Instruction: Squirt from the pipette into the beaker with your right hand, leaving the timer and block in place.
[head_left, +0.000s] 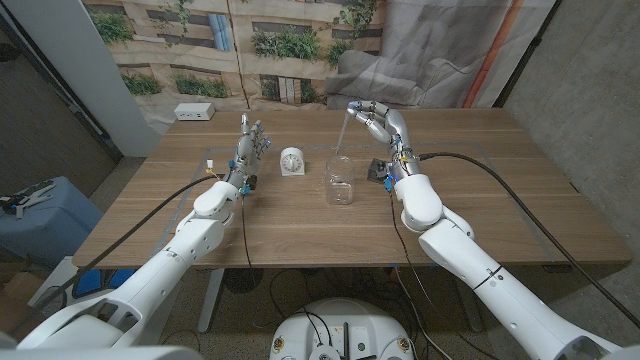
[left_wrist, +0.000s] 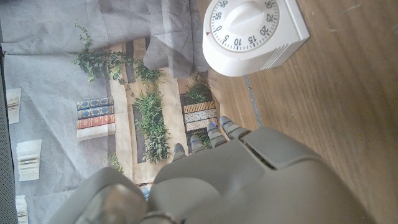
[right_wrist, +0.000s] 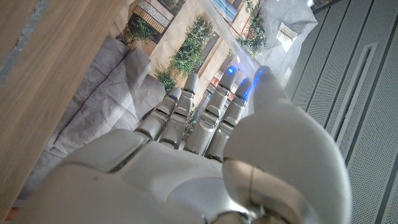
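Note:
In the head view a clear glass beaker (head_left: 339, 181) stands upright at the table's middle. My right hand (head_left: 376, 122) is raised behind and just right of it and pinches a thin clear pipette (head_left: 345, 134), which hangs tip down over the beaker's mouth. The right wrist view shows the pipette (right_wrist: 237, 53) as a faint clear streak past the right hand's fingertips (right_wrist: 227, 73). A white round-dial timer (head_left: 291, 160) (left_wrist: 252, 34) stands left of the beaker. A small dark block (head_left: 380, 170) lies beside my right wrist. My left hand (head_left: 254, 143) (left_wrist: 236, 180) points level forward left of the timer, holding nothing.
A white box (head_left: 193, 112) sits at the table's back left corner. Cables run along both forearms. Bare wooden table (head_left: 480, 190) stretches to the right of the right arm and along the front edge. A printed backdrop hangs behind the table.

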